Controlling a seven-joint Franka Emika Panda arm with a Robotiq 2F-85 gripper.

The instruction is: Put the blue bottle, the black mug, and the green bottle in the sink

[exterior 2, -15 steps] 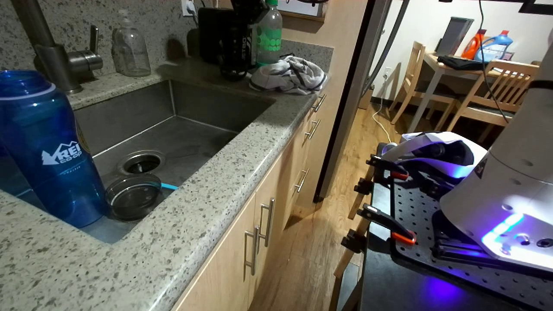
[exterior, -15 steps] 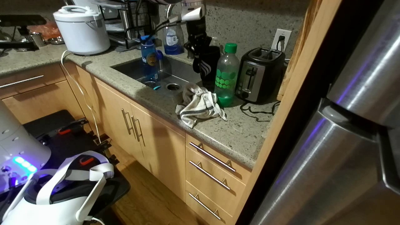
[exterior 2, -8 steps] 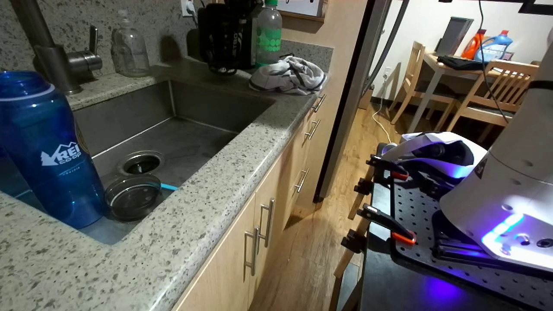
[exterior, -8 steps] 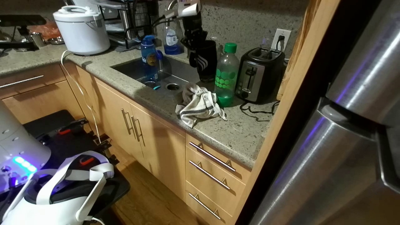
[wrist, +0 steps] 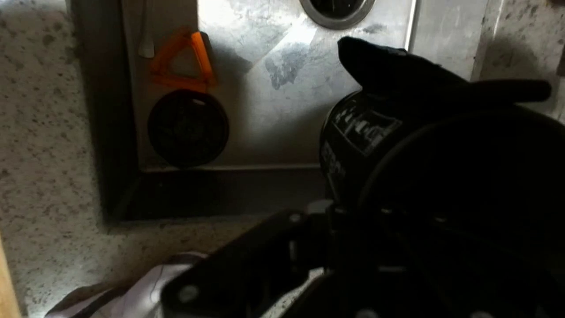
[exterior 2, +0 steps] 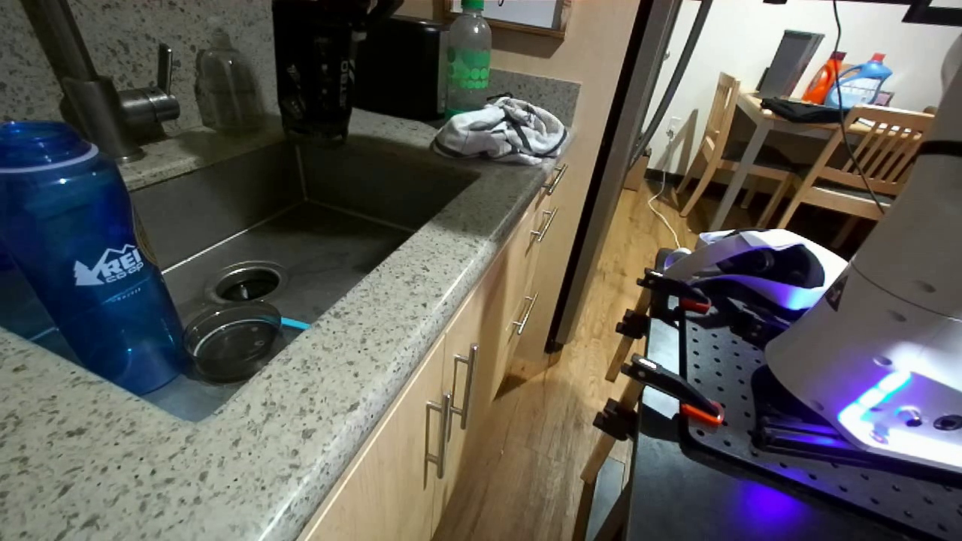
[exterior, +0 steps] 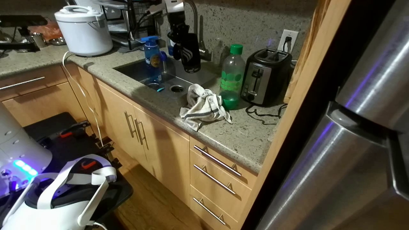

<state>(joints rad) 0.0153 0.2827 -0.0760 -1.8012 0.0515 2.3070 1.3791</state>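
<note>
My gripper (exterior: pixel 182 37) is shut on the black mug (exterior: pixel 191 55), which hangs above the sink's back corner near the faucet. In the wrist view the dark mug (wrist: pixel 362 132) fills the right side, and little of the fingers can be made out. The blue bottle (exterior 2: pixel 94 263) stands inside the steel sink (exterior 2: pixel 225 199), leaning slightly. On the counter beside the toaster, the green bottle (exterior: pixel 230 75) stands upright, showing in both exterior views.
A striped towel (exterior: pixel 206 107) lies between sink and green bottle, with the toaster (exterior: pixel 266 76) behind. The faucet (exterior 2: pixel 98 98) and a clear soap bottle (exterior 2: pixel 229 90) stand along the sink's back. A round container (exterior 2: pixel 233 342) and an orange triangular piece (wrist: pixel 203 57) lie in the sink.
In the exterior views the gripper and mug have moved away from the toaster and green bottle, up and over toward the sink. The bottles and towel have stayed put.
</note>
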